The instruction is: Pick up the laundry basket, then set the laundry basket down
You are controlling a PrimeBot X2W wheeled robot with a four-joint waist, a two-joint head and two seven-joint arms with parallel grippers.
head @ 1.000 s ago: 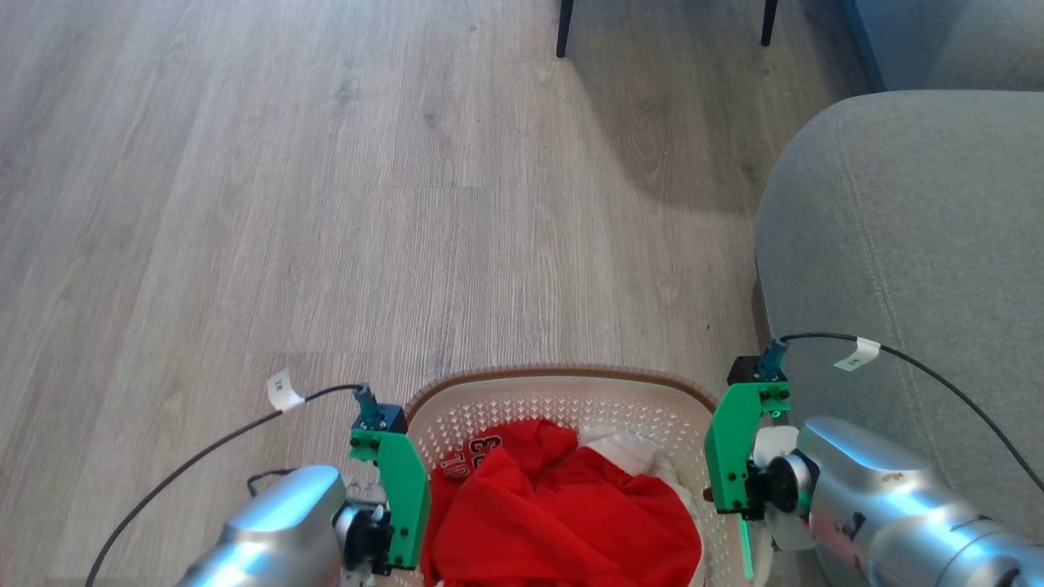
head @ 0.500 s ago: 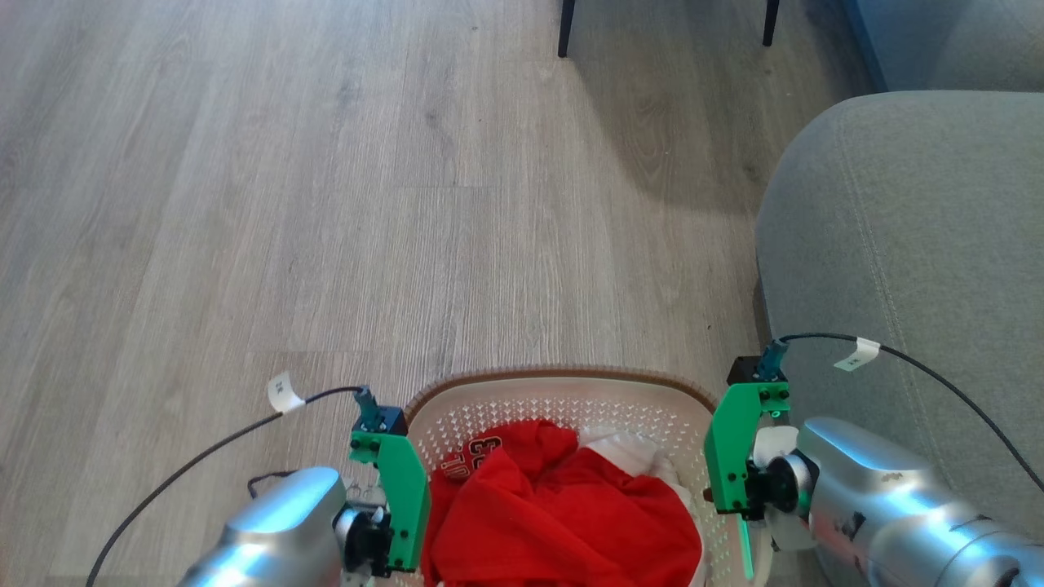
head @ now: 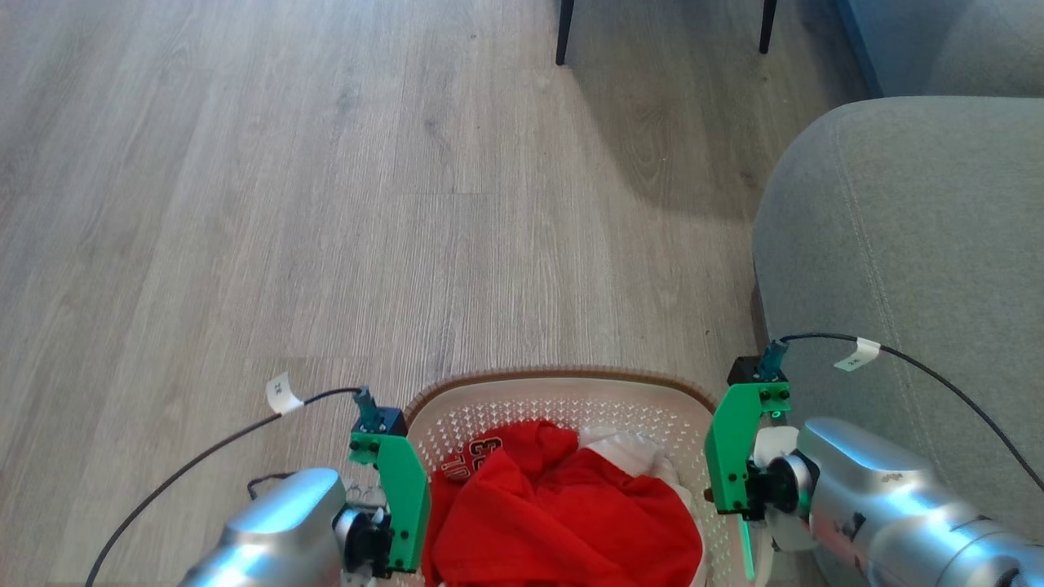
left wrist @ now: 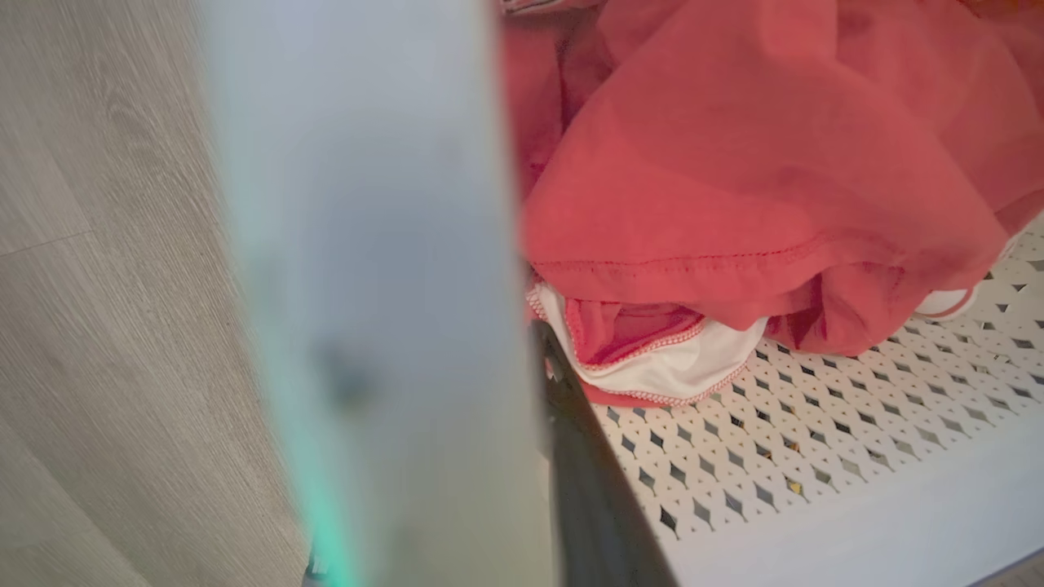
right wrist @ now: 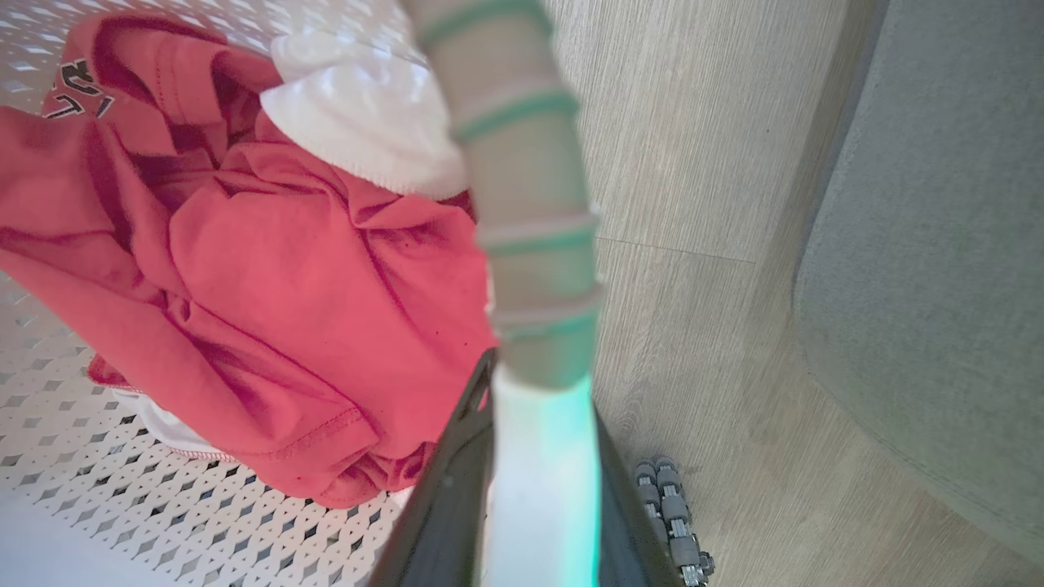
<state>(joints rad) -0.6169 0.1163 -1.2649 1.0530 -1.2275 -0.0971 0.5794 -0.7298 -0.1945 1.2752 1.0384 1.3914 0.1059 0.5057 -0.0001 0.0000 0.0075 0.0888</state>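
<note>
Both pairs of jaws clamp the side handles [right wrist: 530, 244] of the laundry basket [head: 571, 408], which sits between them.

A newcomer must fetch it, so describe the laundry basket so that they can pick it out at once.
Start at the big grey sofa on the right of the head view. Just left of it, low in the middle against the pale wood floor, is the laundry basket. It is white perforated plastic with a brown woven-look rim, and it holds a crumpled red shirt over white cloth.
</note>
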